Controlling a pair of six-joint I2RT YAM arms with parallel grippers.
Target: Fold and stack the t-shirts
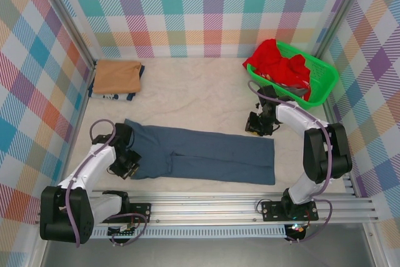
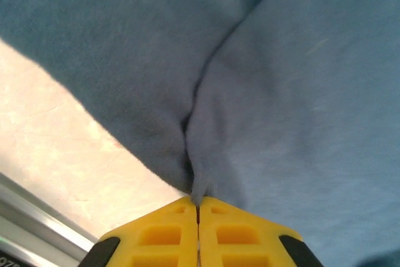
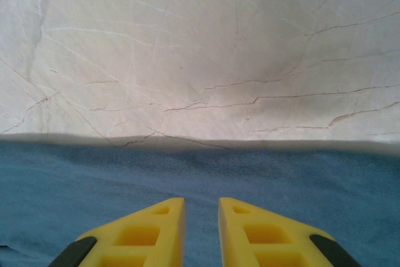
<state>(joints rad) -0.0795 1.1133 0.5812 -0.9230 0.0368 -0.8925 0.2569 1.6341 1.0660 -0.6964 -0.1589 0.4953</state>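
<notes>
The slate-blue trousers lie folded lengthwise across the middle of the table. My left gripper (image 1: pixel 128 164) sits at their left end, and in the left wrist view the yellow fingers (image 2: pixel 175 236) are shut on a pinched ridge of the blue cloth (image 2: pixel 200 186). My right gripper (image 1: pixel 257 124) is at the trousers' far right edge; its fingers (image 3: pixel 150 232) stand open just above the blue cloth (image 3: pixel 200 173) near its hem. A folded tan t-shirt (image 1: pixel 117 76) rests at the back left. A bright red t-shirt (image 1: pixel 278 64) is bunched in the basket.
A green plastic mesh basket (image 1: pixel 322 79) stands at the back right, close behind my right arm. Under the tan shirt lies a folded dark-and-white garment (image 1: pixel 112 96). A wrinkled white cloth (image 3: pixel 200 48) covers the table. Chequered walls close in the sides.
</notes>
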